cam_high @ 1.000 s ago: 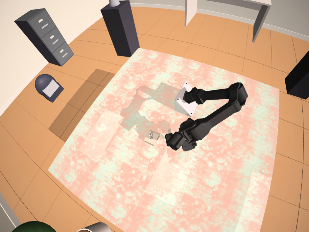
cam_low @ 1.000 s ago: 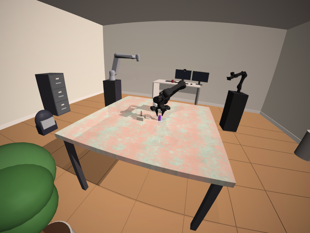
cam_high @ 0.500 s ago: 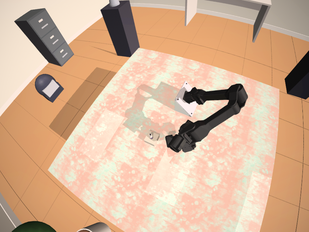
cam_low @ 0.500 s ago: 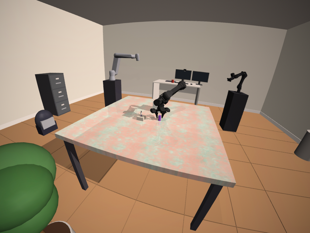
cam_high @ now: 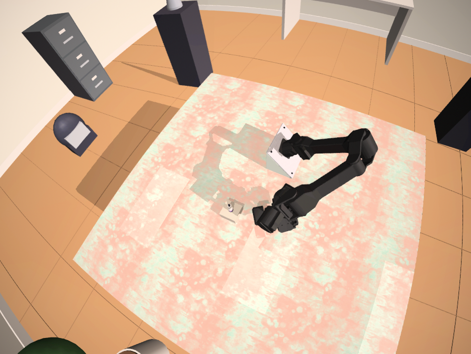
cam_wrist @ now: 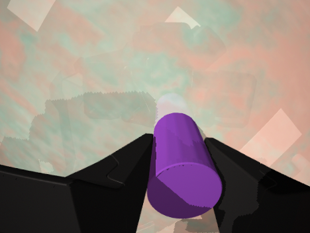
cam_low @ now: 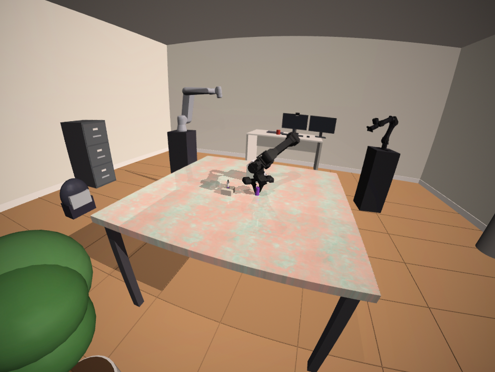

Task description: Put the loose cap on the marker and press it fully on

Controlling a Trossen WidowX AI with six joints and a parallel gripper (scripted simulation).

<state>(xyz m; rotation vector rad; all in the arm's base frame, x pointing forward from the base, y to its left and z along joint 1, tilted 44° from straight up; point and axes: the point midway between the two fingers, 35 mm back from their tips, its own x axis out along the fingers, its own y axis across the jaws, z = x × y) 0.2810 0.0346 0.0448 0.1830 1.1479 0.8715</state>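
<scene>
The purple cap (cam_low: 257, 192) (cam_wrist: 179, 155) stands upright on the table (cam_high: 315, 274) (cam_low: 224, 224). My gripper (cam_low: 258, 186) (cam_wrist: 178, 143) points down and is shut on the cap, one black finger against each side in the wrist view. In the top view the arm hides the cap and the fingertips. The marker (cam_high: 230, 207) (cam_low: 228, 184) stands upright and uncapped in the pale holder block (cam_high: 226, 218) (cam_low: 226, 192), to the left of the gripper in the top and exterior views. The wrist view does not show the marker or the block.
The arm's white base plate (cam_high: 287, 165) is bolted on the table behind the gripper. My arm (cam_high: 334, 180) (cam_low: 279, 148) reaches over the table's right side in the top view. Its shadow falls around the holder block. Pedestals, a desk, a cabinet and a plant stand off the table.
</scene>
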